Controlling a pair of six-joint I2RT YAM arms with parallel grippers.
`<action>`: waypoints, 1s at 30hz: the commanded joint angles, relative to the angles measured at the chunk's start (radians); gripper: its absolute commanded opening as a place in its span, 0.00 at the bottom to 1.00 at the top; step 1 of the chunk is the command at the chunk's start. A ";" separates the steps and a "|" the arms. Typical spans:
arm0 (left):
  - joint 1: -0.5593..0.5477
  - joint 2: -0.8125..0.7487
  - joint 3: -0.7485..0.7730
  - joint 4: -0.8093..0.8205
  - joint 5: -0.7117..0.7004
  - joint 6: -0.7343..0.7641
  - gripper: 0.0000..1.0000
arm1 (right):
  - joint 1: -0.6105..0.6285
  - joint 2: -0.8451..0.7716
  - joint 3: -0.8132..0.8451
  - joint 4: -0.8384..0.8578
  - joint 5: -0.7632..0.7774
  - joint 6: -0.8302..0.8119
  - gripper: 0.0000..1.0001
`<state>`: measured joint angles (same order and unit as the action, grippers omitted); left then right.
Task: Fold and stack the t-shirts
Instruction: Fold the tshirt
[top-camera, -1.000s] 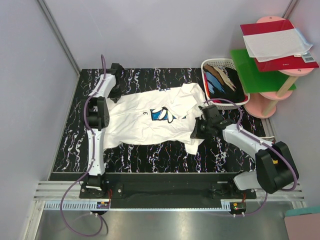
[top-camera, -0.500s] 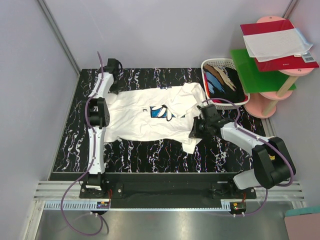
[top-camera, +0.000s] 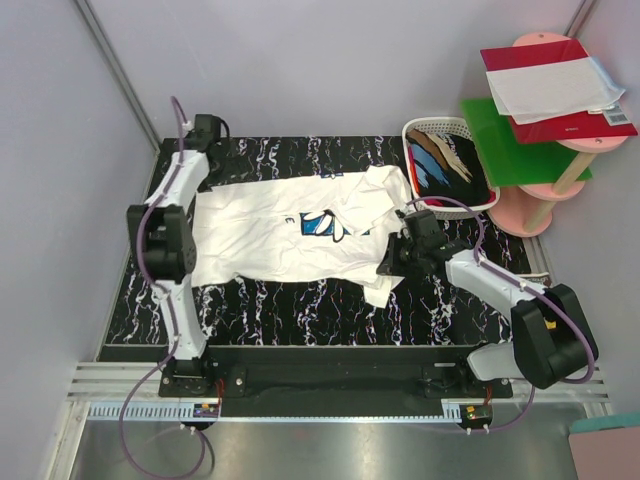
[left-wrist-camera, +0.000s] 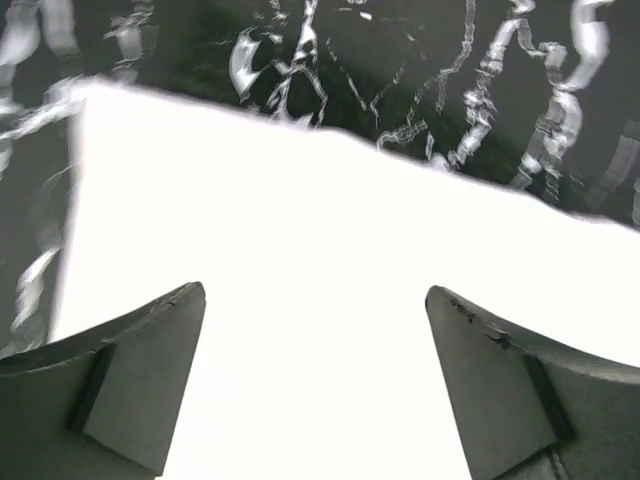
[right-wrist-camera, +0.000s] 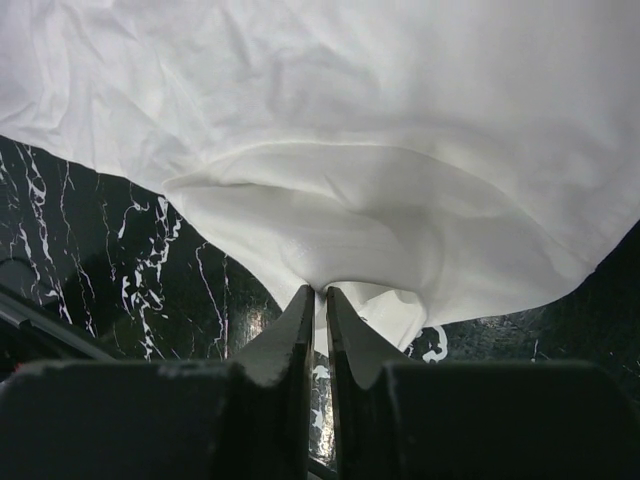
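White t-shirt (top-camera: 270, 235) lies spread on the desk (top-camera: 300, 305). My right hand (right-wrist-camera: 325, 298) is clamped on its right edge; my left hand (left-wrist-camera: 315, 292) hangs apart over the far-left corner. Risk: a one-sided pull would bunch the cloth.

the top view is bright and even, with soft light from above and only faint shadows. it looks sharp. in the left wrist view the white t-shirt (left-wrist-camera: 300, 300) glares so much that no folds show, and the table (left-wrist-camera: 400, 80) on the far side is smeared and blurry. the right wrist view is clear, with soft grey shadows in the cloth. the right gripper (right-wrist-camera: 321, 295) looks dark.
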<state>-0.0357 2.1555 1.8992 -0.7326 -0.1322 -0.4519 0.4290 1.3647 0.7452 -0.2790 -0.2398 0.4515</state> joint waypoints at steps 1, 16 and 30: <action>0.034 -0.226 -0.143 -0.002 -0.072 -0.008 0.98 | -0.006 -0.036 0.005 0.049 -0.035 -0.011 0.16; 0.212 -0.508 -0.692 -0.263 0.016 0.067 0.98 | -0.024 -0.050 0.069 0.023 -0.101 -0.080 0.16; 0.283 -0.520 -0.927 -0.079 0.105 0.079 0.62 | -0.062 -0.070 0.065 0.011 -0.125 -0.094 0.17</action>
<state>0.2379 1.6238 0.9966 -0.8925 -0.0692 -0.3882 0.3794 1.3251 0.7830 -0.2699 -0.3428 0.3763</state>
